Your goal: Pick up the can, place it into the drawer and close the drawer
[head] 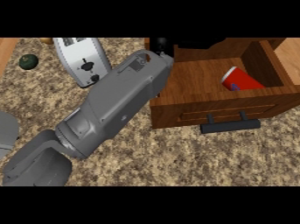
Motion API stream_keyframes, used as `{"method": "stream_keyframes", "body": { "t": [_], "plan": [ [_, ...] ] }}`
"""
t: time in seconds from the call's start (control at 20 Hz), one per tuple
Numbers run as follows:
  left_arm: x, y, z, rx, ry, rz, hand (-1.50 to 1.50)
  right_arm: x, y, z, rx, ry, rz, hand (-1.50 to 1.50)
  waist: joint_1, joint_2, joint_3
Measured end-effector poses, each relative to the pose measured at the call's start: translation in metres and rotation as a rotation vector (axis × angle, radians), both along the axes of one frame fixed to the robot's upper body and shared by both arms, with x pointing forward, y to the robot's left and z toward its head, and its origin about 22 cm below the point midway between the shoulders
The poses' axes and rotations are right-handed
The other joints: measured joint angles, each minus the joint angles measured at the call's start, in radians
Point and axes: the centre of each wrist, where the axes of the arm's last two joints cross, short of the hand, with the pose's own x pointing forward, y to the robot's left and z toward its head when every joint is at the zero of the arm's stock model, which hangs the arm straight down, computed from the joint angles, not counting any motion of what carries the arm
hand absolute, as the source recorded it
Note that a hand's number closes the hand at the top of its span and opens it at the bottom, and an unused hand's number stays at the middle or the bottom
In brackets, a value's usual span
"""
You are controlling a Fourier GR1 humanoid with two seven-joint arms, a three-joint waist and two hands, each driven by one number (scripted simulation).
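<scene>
Can [240, 80] tilted inside open drawer [210, 107]; hand [161, 44] barely visible by the drawer's back-left corner, fingers' state impossible to tell.

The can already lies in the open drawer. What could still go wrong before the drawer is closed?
1. The red can leans tilted against the drawer wall; a quick push may make it roll or jam.
2. The forearm reaches across the drawer's left rim and could be caught as it closes.
3. The toaster stands close beside that arm and may be bumped.
</scene>
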Motion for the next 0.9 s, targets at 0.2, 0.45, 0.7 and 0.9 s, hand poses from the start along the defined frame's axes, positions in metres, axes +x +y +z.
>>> {"method": "stream_keyframes", "body": {
  "t": [0.2,0.45,0.7,0.9],
  "plan": [
    [-0.001,-0.001,0.0,-0.023,-0.007,0.002,-1.5,-0.002,0.004,0.007,-0.07,-0.041,0.001,-1.5,0.002,-0.002,0.0],
    [-0.003,-0.002,0.0,-0.046,-0.039,-0.005,-1.5,0.002,0.004,0.02,-0.235,-0.117,0.016,-1.5,0.006,0.0,0.0],
    [-0.007,-0.007,0.004,-0.065,-0.081,-0.021,-1.5,0.016,0.017,0.031,-0.346,-0.19,0.05,-1.5,0.025,-0.001,-0.001],
    [-0.007,-0.01,0.011,-0.073,-0.106,-0.022,-1.5,0.027,0.033,0.041,-0.482,-0.216,0.048,-1.5,0.047,-0.002,-0.001]
  ]
}}
